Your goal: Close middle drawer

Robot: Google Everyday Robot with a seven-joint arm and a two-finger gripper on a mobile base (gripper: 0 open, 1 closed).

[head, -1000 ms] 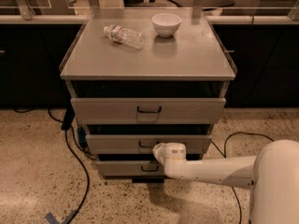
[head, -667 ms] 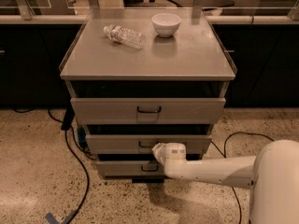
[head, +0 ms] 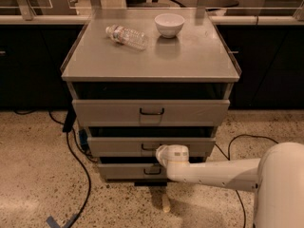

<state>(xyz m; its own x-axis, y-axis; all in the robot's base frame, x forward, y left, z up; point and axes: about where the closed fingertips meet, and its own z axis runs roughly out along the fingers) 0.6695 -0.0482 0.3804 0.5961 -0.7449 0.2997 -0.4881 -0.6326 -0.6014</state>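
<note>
1. Three drawers stand in the grey cabinet. The middle drawer is second from the top and pulled out a little, with a dark gap above its low front panel.
2. The gripper is low at the cabinet's front, on the end of the white arm reaching in from the right. It lies against or just in front of the middle drawer's panel, near its centre, and partly covers the loop handle.
3. Whether the gripper is spread or pressed together cannot be told from this view.
4. The step in hand looks like opening the gripper. For the push, press squarely near the panel's centre, straight towards the cabinet, so the drawer runs in without skewing.
5. Keep the push level, so the arm neither slips down onto the lowest drawer nor snags the handle.
</note>
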